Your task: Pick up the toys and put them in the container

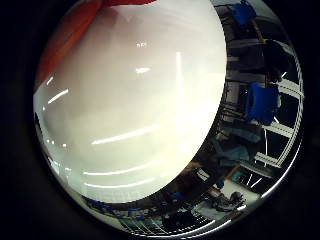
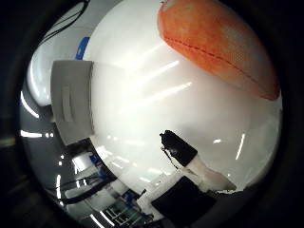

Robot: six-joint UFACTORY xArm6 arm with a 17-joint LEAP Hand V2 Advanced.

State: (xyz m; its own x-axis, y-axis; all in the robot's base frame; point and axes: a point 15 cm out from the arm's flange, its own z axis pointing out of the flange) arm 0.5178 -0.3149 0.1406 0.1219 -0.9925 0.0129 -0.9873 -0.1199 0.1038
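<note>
An orange plush toy (image 2: 218, 42) with a stitched seam lies on the glossy white table (image 2: 156, 109), close to the palm. Its edge also shows as an orange patch (image 1: 70, 30) in the little finger side view. Of my right hand (image 2: 194, 171) only one finger shows, white with a black tip, reaching out fairly straight over the table. It is apart from the toy and holds nothing. No container is clearly identifiable as the task's own.
A grey box-shaped object (image 2: 71, 102) stands at the table's edge. Beyond the table's rim the room shows blue objects (image 1: 261, 102) and white metal framing (image 1: 280, 130).
</note>
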